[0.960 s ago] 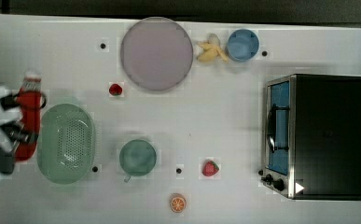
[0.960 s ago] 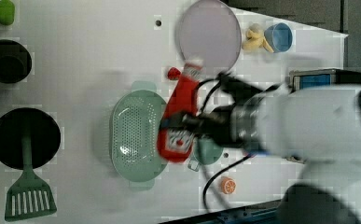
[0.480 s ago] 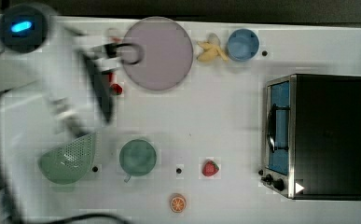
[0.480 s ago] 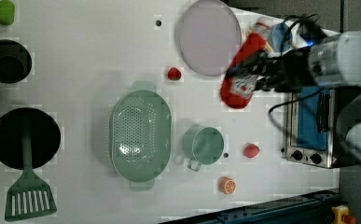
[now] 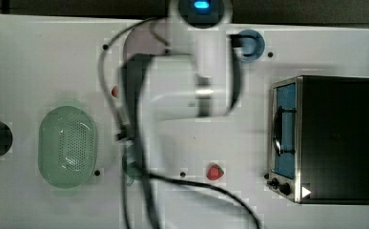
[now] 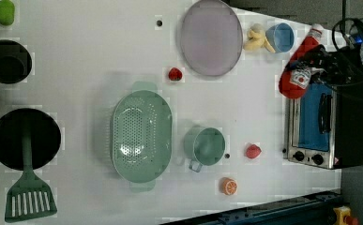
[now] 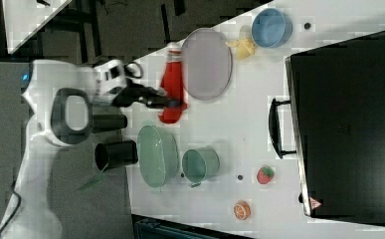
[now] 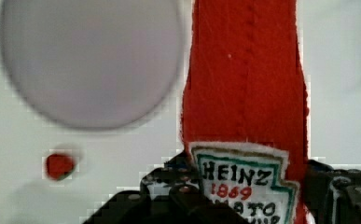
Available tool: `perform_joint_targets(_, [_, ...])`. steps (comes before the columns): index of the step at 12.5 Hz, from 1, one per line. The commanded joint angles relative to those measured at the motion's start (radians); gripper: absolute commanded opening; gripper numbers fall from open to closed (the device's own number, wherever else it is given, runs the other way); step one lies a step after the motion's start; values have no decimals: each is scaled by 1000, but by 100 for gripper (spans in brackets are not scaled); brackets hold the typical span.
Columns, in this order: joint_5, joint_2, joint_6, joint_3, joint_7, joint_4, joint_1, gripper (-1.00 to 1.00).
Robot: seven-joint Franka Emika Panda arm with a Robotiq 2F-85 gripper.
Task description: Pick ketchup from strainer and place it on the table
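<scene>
Ketchup (image 6: 299,65) is pinched in our jaws, carried aloft, the strainer (image 6: 141,135) at eight o'clock of it in the left view. Next we lower it onto bare surface (image 6: 99,51) and release.

Left view: strainer (image 6: 141,135) left of mug (image 6: 206,146); plate (image 6: 210,37) above; oven (image 6: 321,124) far right.

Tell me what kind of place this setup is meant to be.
Probably a mock kitchen for robot trials: a white table with a toaster oven, a pan with a spatula, a strainer, and toy-like fruit.
</scene>
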Motion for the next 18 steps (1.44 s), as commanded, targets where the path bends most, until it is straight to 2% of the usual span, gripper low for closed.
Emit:
perform_joint_targets(1, [-12, -27, 1, -6, -97, -40, 27, 19])
perform_joint_targets(6, [-68, -27, 134, -34, -97, -193, 27, 19])
perform_joint_targets(10, [-67, -8, 256, -60, -96, -341, 27, 19])
perform_joint_targets(15, [-68, 76, 463, -92, -96, -432, 27, 19])
perform_joint_targets(16, [-68, 92, 500, -99, -96, -442, 26, 27])
perform_joint_targets(18, [-71, 111, 556, -111, -96, -457, 27, 68])
